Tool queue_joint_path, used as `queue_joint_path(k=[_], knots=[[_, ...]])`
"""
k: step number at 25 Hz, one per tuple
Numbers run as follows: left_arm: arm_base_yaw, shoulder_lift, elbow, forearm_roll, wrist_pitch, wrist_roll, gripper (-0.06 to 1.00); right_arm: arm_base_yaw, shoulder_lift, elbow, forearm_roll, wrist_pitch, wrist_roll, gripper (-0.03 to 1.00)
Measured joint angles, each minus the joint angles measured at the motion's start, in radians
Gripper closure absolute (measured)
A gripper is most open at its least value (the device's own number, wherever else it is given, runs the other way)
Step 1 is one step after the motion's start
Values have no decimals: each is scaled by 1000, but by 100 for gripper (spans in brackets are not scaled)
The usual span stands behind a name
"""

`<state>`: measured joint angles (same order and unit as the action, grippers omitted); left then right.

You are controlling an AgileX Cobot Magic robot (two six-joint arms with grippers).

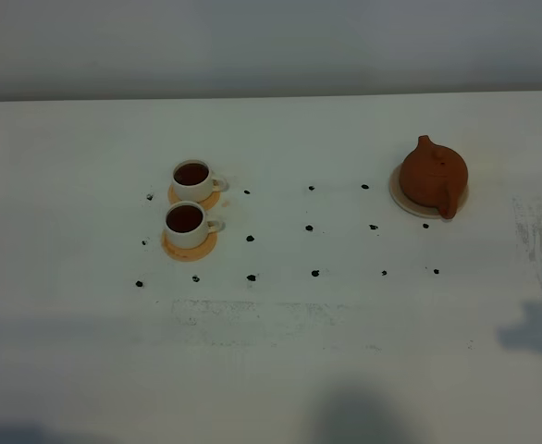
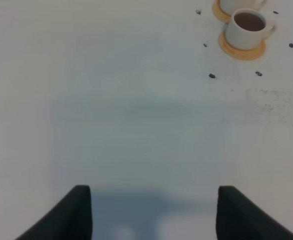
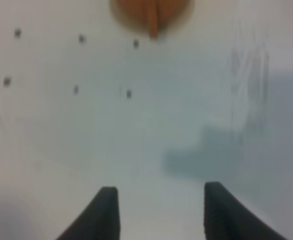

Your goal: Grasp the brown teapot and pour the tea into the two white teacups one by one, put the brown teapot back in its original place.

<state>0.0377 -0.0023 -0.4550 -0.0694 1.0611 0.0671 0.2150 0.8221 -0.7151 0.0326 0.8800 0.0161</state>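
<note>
The brown teapot (image 1: 434, 174) sits on its pale cream saucer (image 1: 401, 199) at the right of the white table; its handle also shows in the right wrist view (image 3: 152, 15). The two white teacups, the far one (image 1: 193, 178) and the near one (image 1: 187, 224), stand on orange-tan coasters at the left, both holding dark tea. The near cup shows in the left wrist view (image 2: 247, 27). My left gripper (image 2: 154, 212) is open and empty over bare table, apart from the cups. My right gripper (image 3: 161, 212) is open and empty, apart from the teapot.
Small black marks (image 1: 312, 227) dot the white table (image 1: 280, 351) in a grid between cups and teapot. A scuffed patch (image 1: 535, 231) lies at the right edge. Only a dark tip of my right gripper shows in the exterior high view.
</note>
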Motion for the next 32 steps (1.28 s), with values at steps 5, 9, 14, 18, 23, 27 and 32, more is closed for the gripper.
queue_joint_path(k=[5,9,14,18,23,27,32], knots=[[0,0,0,0,0,0,42,0,-121,0,1,101,4,56],[0,0,0,0,0,0,42,0,-174,0,1,105,5,56],[0,0,0,0,0,0,42,0,-270,1,-5,153,5,56],[0,0,0,0,0,0,42,-25,-360,1,-11,228,4,56],[0,0,0,0,0,0,42,-80,-424,16,-4,256,-64,58],[0,0,0,0,0,0,42,-106,-492,76,22,251,-83,61],[0,0,0,0,0,0,42,-119,-565,151,34,205,-92,64]])
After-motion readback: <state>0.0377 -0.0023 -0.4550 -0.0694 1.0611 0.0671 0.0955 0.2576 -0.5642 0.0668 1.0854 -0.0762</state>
